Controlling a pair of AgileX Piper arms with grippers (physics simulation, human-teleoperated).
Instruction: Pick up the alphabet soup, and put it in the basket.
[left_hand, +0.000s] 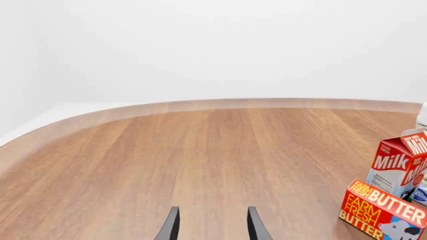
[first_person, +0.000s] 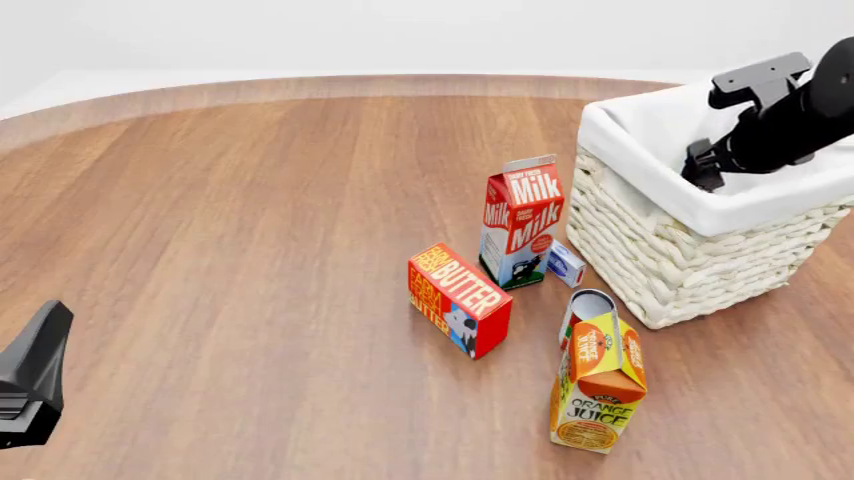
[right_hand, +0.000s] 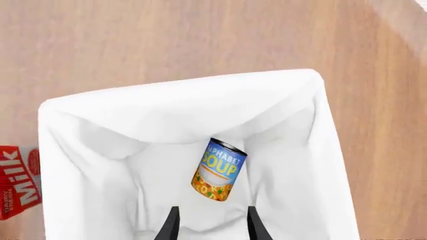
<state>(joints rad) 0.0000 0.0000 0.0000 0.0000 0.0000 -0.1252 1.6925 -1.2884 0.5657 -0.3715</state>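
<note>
**Soup in the basket, right arm over the rim**

Wood-grain worktop (first_person: 240, 250) stretches wide and bare on the left, with the clutter gathered toward the right. From my right wrist view, the alphabet soup (right_hand: 219, 170) lies on its side on the white lining at the bottom of the basket (first_person: 667, 270), free of my fingers. My right end effector (right_hand: 210, 225) hangs above it with its two fingers spread apart and nothing between them. My left end effector (left_hand: 210, 227) is likewise spread and empty, low over the bare near-left part of the worktop, well apart from everything.

I judge the placing as good as done, so the risks lie in my retreat. My right arm sits over the basket's near rim; if I pull back low instead of rising first, a link could catch the folded cloth or the wicker wall and drag the basket. A shove toward the left would push it into the milk carton (first_person: 521, 220) and the small box (first_person: 566, 264) just beside its left wall, and these might topple. The can rests on its rounded side, so a jolt to the basket could set it rolling within the lining, though the walls look high enough to keep it. The butter box (first_person: 458, 300), the orange juice carton (first_person: 598, 385) and the other can (first_person: 585, 305) behind it stand nearer, in the path of a careless sweep homeward.
</note>
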